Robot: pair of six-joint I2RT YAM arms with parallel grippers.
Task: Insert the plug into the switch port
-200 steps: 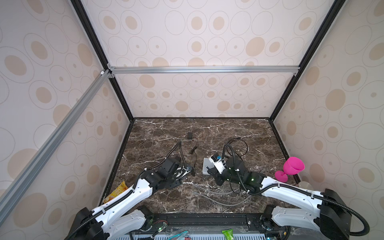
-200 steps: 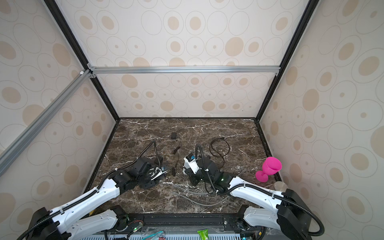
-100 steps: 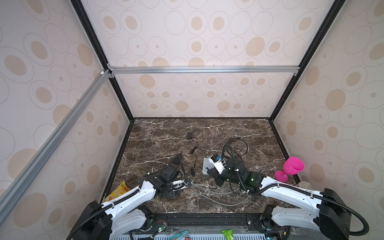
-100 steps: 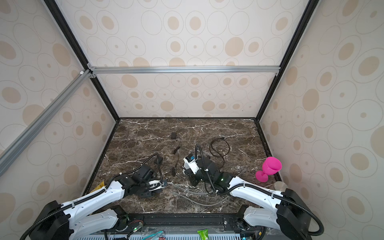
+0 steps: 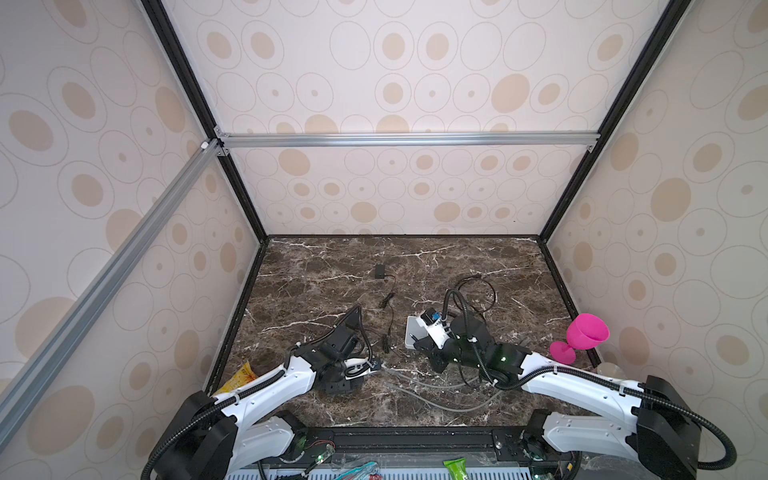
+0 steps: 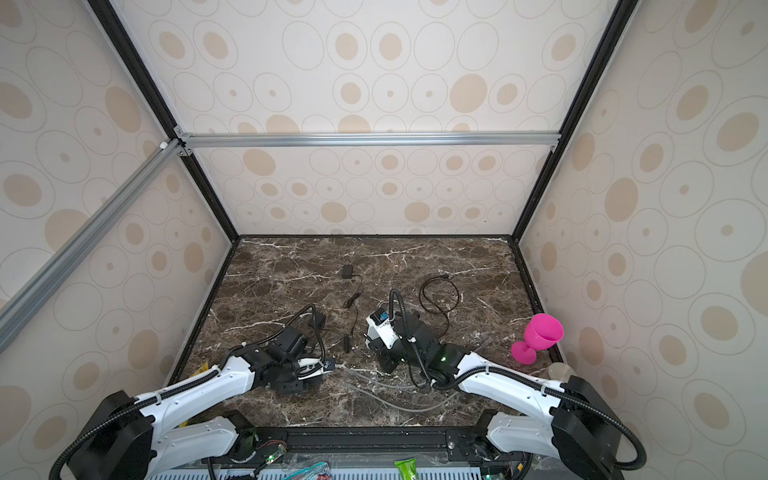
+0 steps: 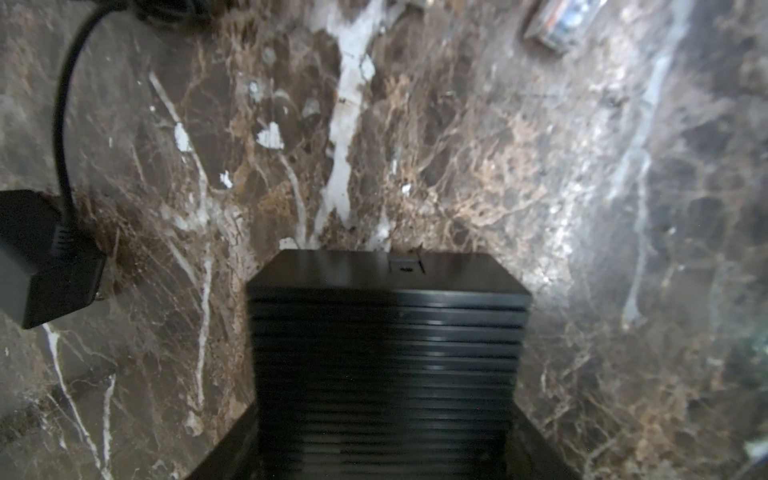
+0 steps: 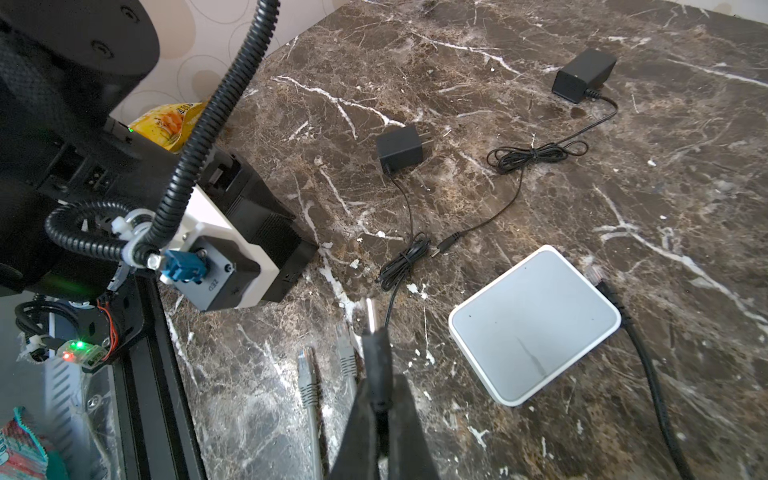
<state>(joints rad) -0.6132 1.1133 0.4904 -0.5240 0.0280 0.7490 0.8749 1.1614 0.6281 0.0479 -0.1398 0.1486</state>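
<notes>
plug (image 8: 375,353), black barrel type, metal tip. in a top view: white box (image 5: 411,335) mid-table, plug too small to pick out. left wrist: left gripper (image 7: 386,286), holding black ribbed switch. right wrist: right gripper (image 8: 377,401) clamped on plug, just beside white box, uninserted. judged step: alignment. next: locate port, not in sight; square tip to it.

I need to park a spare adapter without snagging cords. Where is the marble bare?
Bare: the back-left corner, between the left wall and the small black power adapter; and the back-right, between the black looped cable and the right wall, behind the pink plastic goblet. Crowded: the middle around the white square box, with thin cords and grey network cables.
</notes>
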